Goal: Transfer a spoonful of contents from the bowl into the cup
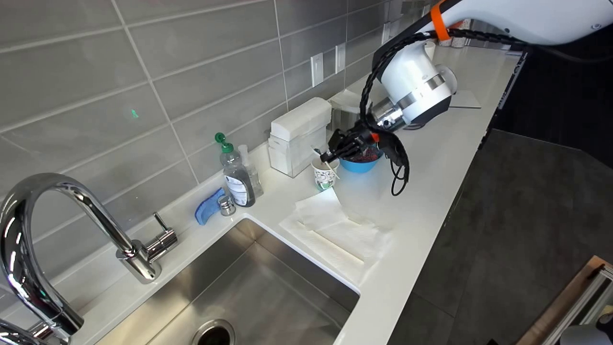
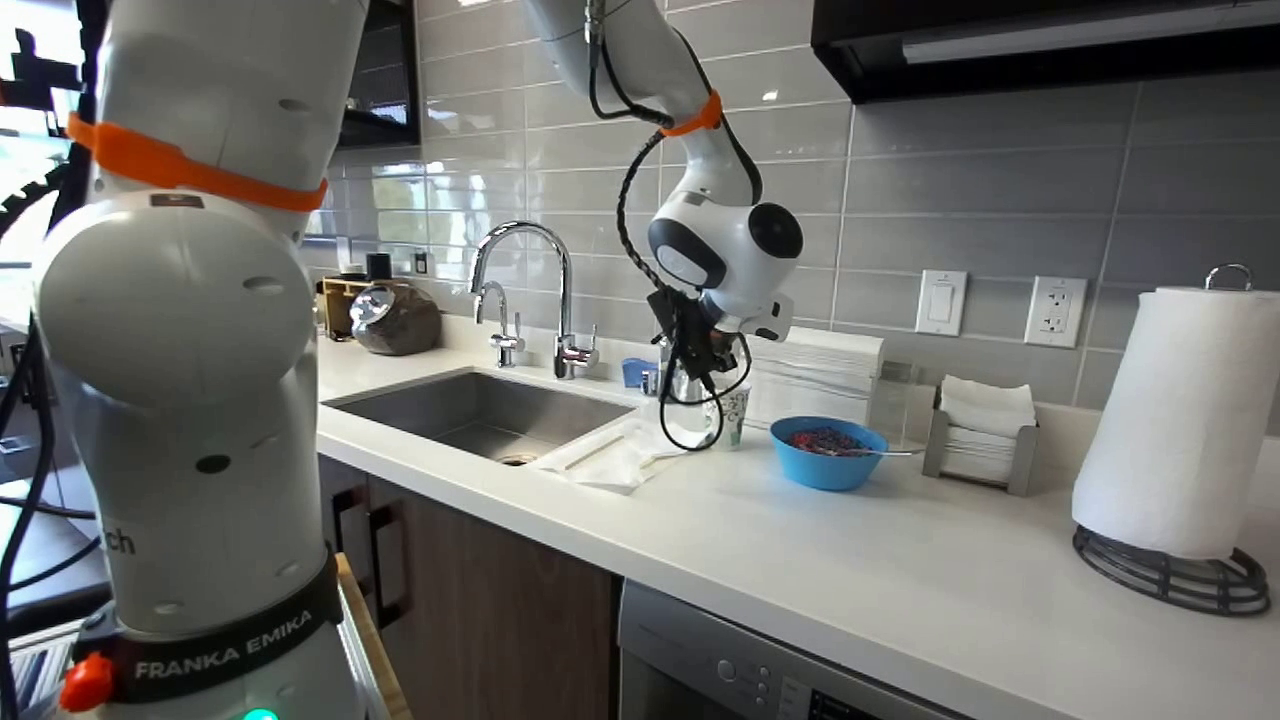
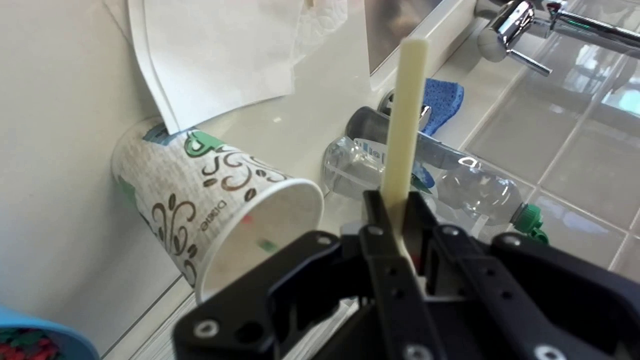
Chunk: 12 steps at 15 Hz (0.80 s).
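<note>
Black two-fingered gripper (image 3: pixel 396 206), foremost in the wrist view: we find its fingers narrow, pinching a pale cream flat stick (image 3: pixel 406 120). Long axis of the stick: running up the wrist view with a slight lean to the right, free end topmost; its other end we cannot make out behind the fingers. In an exterior view we see it slant across the rim of a white paper cup (image 1: pixel 322 179) printed with brown scrolls and green motifs; whether they touch we cannot tell.

Cup: upright, mouth up, long axis vertical, on a smooth white countertop (image 1: pixel 426 201). Within the mouth we note one small red spot and one blurred green one.

Bright blue round bowl (image 2: pixel 825 470): open side up, near the cup but apart from it. We record dark reddish contents (image 2: pixel 828 441), red and green bits in the wrist view, and a slim pale handle (image 2: pixel 897 453) leaning out over the rim.

Also on the countertop: white paper sheets (image 1: pixel 318 211) beside a stainless-steel sink (image 1: pixel 268 297); chrome gooseneck faucet (image 2: pixel 566 310); clear bottle with a green cap (image 1: pixel 238 179); blue sponge (image 1: pixel 209 207); white paper-towel roll (image 2: pixel 1175 430), upright.

Room: grey tiled wall (image 1: pixel 201 62), dark floor (image 1: pixel 517 230), brown wood-grain cabinet (image 2: pixel 500 590).
</note>
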Motion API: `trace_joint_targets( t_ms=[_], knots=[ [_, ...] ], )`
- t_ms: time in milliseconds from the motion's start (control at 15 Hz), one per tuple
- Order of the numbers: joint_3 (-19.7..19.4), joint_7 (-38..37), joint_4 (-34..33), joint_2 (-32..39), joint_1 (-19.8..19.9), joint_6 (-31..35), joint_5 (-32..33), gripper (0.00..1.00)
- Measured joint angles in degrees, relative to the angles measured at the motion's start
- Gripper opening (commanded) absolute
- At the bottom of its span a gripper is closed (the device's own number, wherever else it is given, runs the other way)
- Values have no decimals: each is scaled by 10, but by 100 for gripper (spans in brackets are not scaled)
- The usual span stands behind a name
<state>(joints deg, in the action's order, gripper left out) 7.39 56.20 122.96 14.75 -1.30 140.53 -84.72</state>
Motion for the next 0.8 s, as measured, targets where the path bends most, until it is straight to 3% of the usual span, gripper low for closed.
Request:
trace_joint_targets(
  t_ms=[800],
  knots=[
    [-34, 56, 3, 6, 0, -95, -107, 4]
  ],
)
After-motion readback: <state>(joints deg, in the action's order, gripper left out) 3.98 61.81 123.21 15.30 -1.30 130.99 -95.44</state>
